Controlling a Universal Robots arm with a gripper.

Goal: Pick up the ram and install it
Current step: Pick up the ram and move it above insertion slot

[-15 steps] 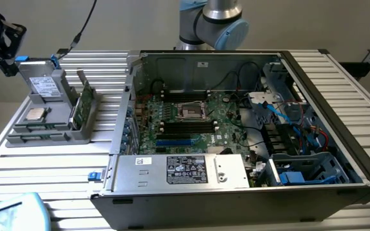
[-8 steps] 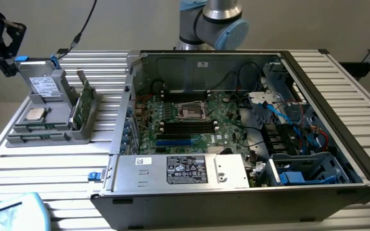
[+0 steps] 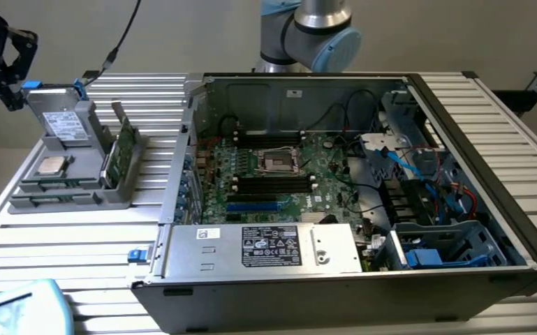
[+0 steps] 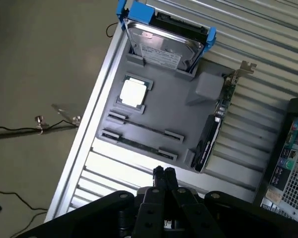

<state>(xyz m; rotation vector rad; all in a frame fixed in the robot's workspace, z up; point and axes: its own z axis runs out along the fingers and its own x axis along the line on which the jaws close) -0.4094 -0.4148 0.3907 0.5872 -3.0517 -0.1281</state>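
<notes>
Gripper (image 4: 164, 172) jaws closed, empty, near grey holder (image 4: 179, 114). Ram (image 4: 139, 145) apparently edge-on in slot: light, stiff, fragile; best pinched mid top edge

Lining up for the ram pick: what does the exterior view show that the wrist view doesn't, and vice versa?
Exterior view adds the motherboard inside the open case, the power supply and the arm's blue-capped joint. Wrist view adds cables on the floor. Shared: the gripper, shut on nothing, near the holder; the holder with the hard drive, the CPU chip and the expansion card standing on edge.
</notes>
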